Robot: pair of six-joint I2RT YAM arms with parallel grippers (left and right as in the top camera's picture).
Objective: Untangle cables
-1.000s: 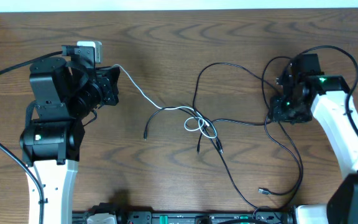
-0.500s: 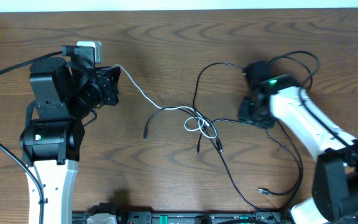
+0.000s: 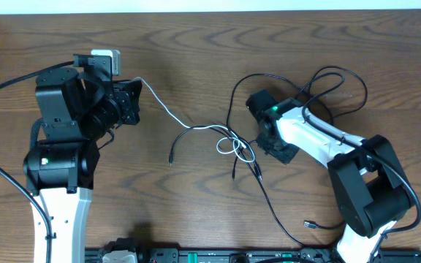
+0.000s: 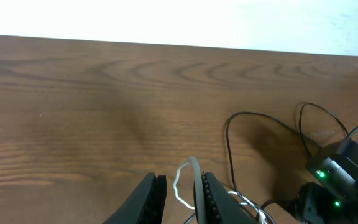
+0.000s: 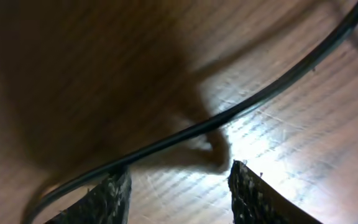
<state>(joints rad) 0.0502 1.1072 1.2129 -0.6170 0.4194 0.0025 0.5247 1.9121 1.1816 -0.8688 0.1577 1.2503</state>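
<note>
Presently the left gripper [image 4: 180, 190] is closed narrowly on one end of the white cable [image 3: 168, 115] toward the left of the wooden table [image 3: 196, 44]. That cord runs right into a knot [image 3: 236, 146] with the black cables [image 3: 269, 77] mid-table. Just beside the knot, the right gripper [image 5: 179, 186] hangs low with its fingers apart and empty. One of the black cables crosses just past its tips.

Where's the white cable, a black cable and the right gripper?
white cable [image 3: 205, 128], overhead view, its middle stretch.
black cable [image 5: 185, 132], right wrist view, its middle.
right gripper [image 5: 179, 196], right wrist view, between fingertips.
</note>
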